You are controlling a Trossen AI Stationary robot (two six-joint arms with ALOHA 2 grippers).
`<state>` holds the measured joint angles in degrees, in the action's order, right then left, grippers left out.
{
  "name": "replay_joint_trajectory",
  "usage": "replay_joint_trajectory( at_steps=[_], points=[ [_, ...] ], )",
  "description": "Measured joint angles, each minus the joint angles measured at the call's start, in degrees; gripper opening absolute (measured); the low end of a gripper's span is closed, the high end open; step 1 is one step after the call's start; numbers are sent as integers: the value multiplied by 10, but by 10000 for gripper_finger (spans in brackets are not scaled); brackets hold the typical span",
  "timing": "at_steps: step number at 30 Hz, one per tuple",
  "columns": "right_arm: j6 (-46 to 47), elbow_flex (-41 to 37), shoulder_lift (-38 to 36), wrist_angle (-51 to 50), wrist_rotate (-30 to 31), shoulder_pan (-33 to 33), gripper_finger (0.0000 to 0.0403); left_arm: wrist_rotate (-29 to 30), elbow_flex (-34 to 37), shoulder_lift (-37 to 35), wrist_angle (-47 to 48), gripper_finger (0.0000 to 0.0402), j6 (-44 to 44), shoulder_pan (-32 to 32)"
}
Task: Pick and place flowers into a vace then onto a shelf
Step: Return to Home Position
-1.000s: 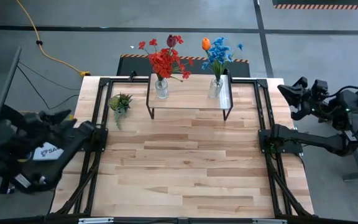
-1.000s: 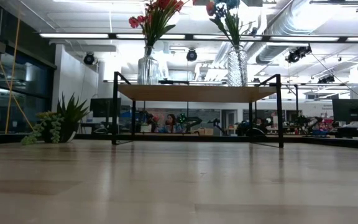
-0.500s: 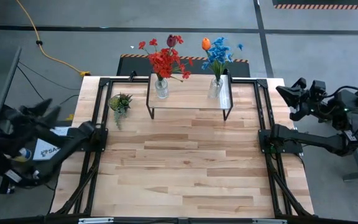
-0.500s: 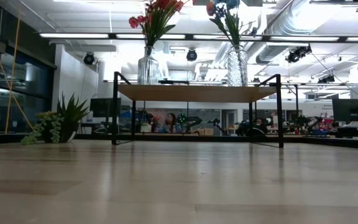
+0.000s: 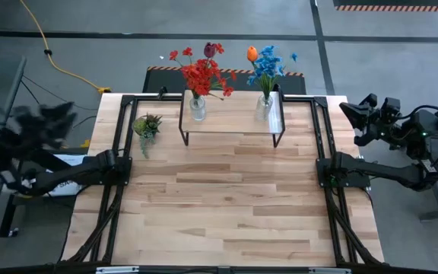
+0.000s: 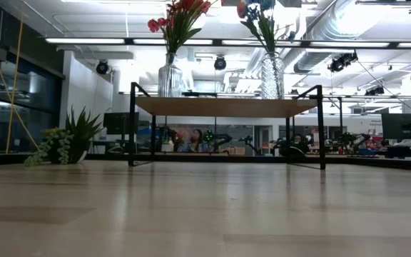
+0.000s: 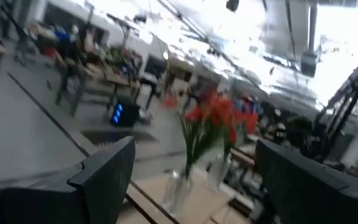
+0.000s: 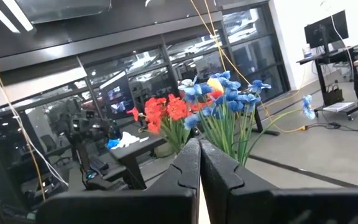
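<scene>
**Now that both vases (image 5: 197, 108) top the shelf (image 5: 234, 114), nothing is left to carry**

Up there the red bunch (image 5: 201, 76) and blue bunch (image 5: 267, 67) stand on show, so nothing needs holding. The left gripper (image 7: 196, 155), well off the shelf's left end, spreads wide and empty. The right gripper (image 8: 199, 155), off the right end, is pinched closed on nothing. A leafy tuft (image 5: 147, 125) sits beside the shelf's left legs, blocking nobody.

Open across table (image 5: 226, 205) from near edge to middle. Blocked at far edge centre by shelf (image 5: 231, 120) bearing two vases (image 5: 197, 109) of flowers (image 5: 201, 76). Leafy tuft (image 5: 147, 125) near far-left corner, just beside shelf.
</scene>
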<state>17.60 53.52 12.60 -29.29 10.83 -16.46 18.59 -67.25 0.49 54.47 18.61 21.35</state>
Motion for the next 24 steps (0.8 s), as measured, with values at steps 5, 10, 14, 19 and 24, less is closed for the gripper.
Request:
replay_joint_trajectory(
  at_steps=[5, 10, 14, 19, 24],
  points=[
    [-1, 0, 0, 1, 0, 0, 2, -48, 132, 0, -97, 365, 13, -24],
    [-1, 0, 0, 1, -1, 0, 1, -99, 227, 0, -160, 365, 51, -26],
    [-1, 0, 0, 1, -5, 0, 1, -148, 272, 0, -178, 365, 88, -26],
    [-1, 0, 0, 1, -5, 0, 2, -163, 339, 0, -249, 365, 97, -26],
    [-10, 0, 0, 0, -2, 0, 1, -178, 377, 0, -256, 365, 123, -26]
  ],
)
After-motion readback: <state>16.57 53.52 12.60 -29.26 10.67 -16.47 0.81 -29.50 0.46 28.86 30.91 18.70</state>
